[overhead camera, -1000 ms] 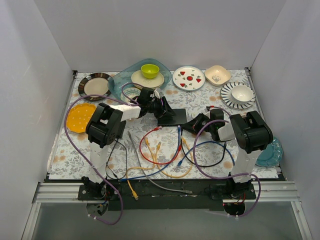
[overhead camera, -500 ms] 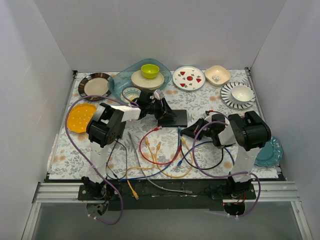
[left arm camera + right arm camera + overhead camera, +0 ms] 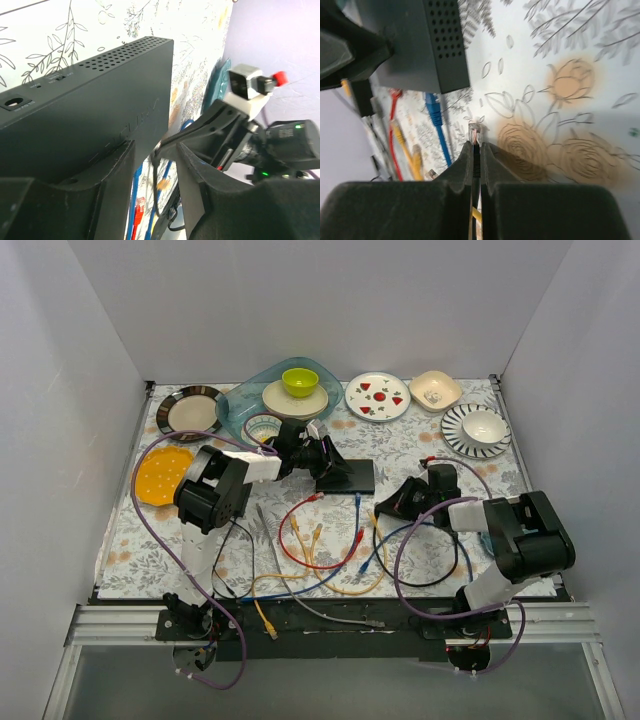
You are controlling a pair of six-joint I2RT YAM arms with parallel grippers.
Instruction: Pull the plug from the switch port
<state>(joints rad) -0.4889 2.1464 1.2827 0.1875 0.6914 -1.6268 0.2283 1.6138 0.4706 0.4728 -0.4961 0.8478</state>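
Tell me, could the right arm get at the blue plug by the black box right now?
Probably yes, for reach: the blue plug sits just ahead of the right arm's jaws, with only bare tablecloth between. But those jaws are shut on a clear plug, which it would have to drop first.

Green bowl [image 3: 300,381] on cream plate [image 3: 280,400], back centre; strawberry plate [image 3: 377,397] beside; orange plate [image 3: 155,480] left.

switch [image 3: 345,476] on table [image 3: 130,560] | plug [image 3: 475,134] right of it, apart | cables [image 3: 358,512] in front | plates [image 3: 377,396] behind
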